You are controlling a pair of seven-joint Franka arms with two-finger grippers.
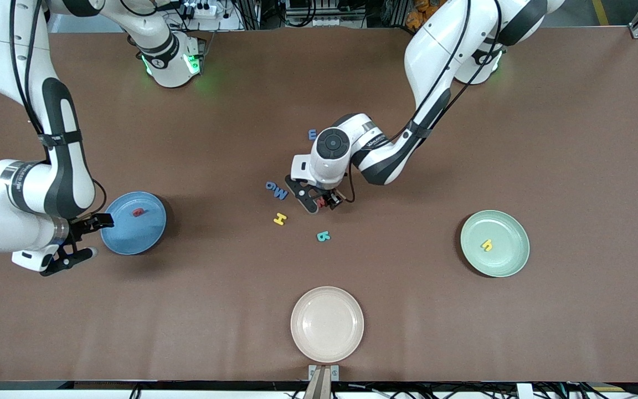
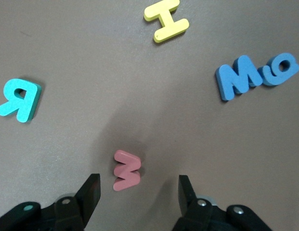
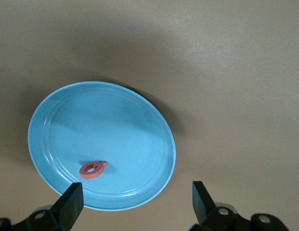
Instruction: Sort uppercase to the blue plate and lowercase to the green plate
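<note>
Left claw (image 1: 322,203) hung spread over red w (image 2: 126,170) at frame centre. Right claw (image 1: 78,239) waited spread beside blue plate (image 1: 125,235) holding red Q (image 3: 93,169); yellow h (image 1: 486,244) lay in green plate (image 1: 504,263)

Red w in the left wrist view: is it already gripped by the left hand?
No. The red w lies flat on the table between the open fingers of the left hand, with clear gaps on both sides.

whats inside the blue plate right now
One letter lies in the blue plate: the red Q, flat near the middle. The rest of the dish shows bare, with nothing covered. The open right gripper hangs by the plate's edge.
</note>
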